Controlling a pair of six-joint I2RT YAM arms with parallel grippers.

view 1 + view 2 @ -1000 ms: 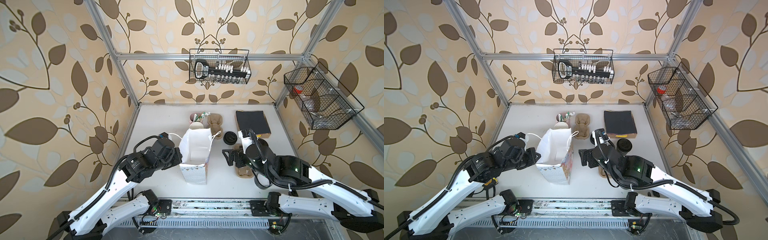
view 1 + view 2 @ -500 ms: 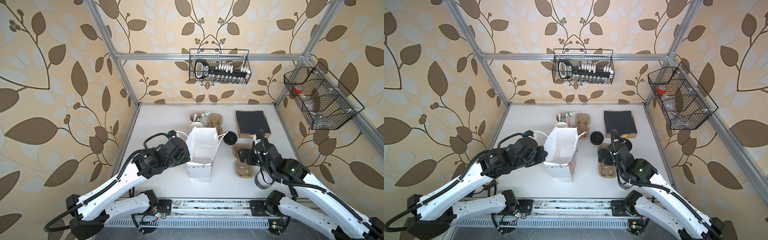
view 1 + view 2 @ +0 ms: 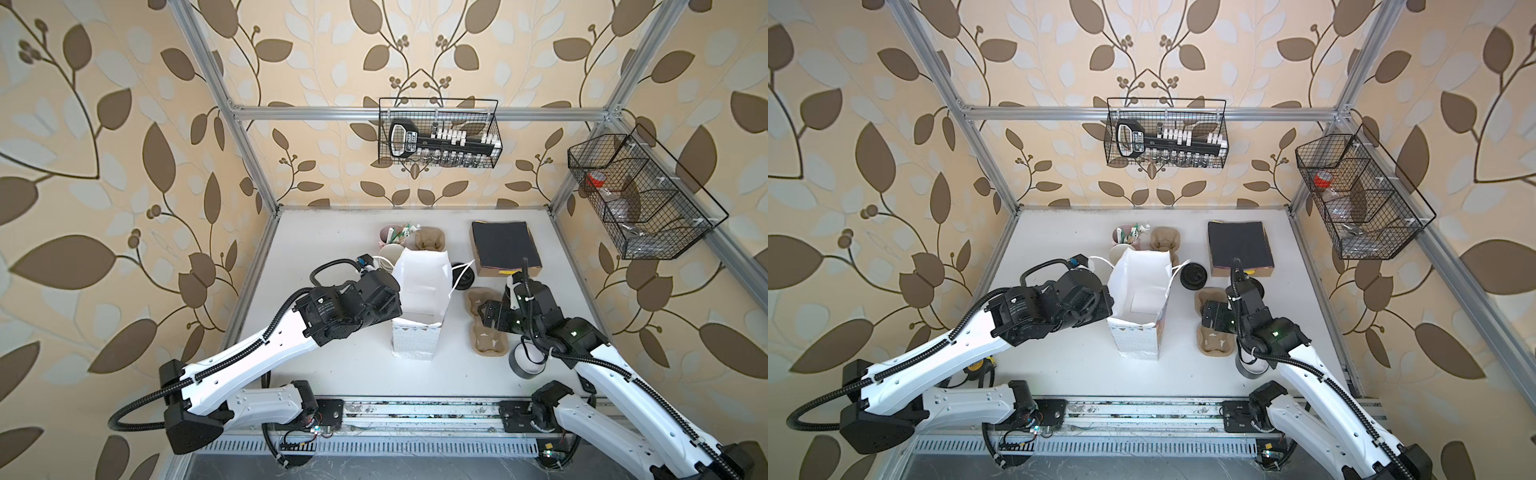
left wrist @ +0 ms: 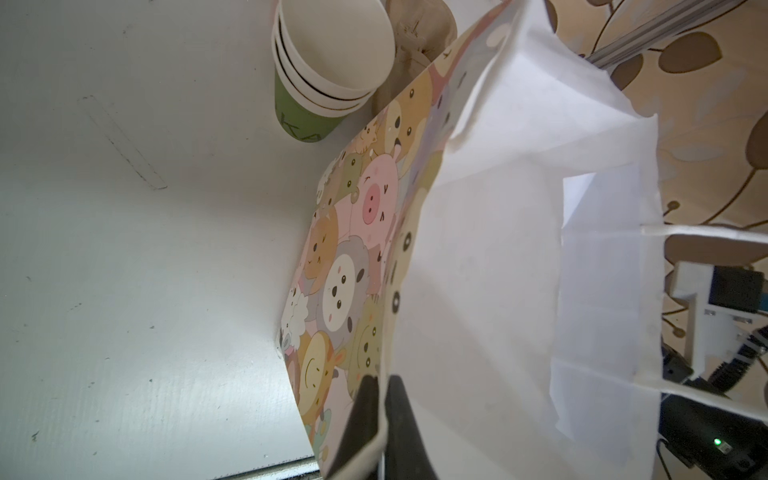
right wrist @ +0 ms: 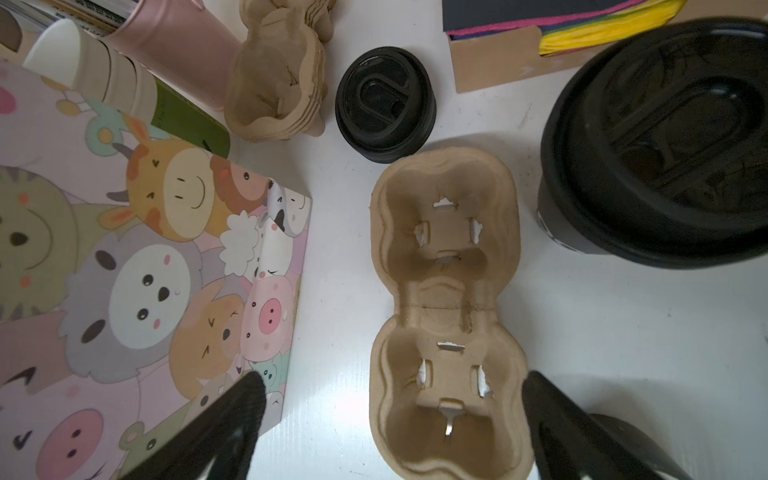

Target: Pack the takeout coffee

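The takeout coffee (image 5: pixel 660 166), a dark cup with a black lid, stands on the table beside a brown pulp cup carrier (image 5: pixel 449 311). In a top view only a dark edge of the coffee (image 3: pixel 1259 286) shows past the right arm. My right gripper (image 5: pixel 392 382) is open over the carrier's near end and holds nothing. A paper bag (image 3: pixel 419 299) with cartoon animals stands upright with its mouth open. My left gripper (image 4: pixel 384 415) is shut on the bag's left rim.
A stack of loose black lids (image 3: pixel 1192 275) sits behind the bag's handle. White-and-green cups (image 4: pixel 328 62), a pink cup (image 3: pixel 390 235) and spare carriers (image 3: pixel 430 239) stand behind the bag. A box of dark sheets (image 3: pixel 505 249) is at back right. A grey tape roll (image 3: pixel 527 363) lies near the right arm.
My left gripper has carried the bag's rim to the right and back, and the bag moved with it. The right arm has drawn back from the bag to the carrier.
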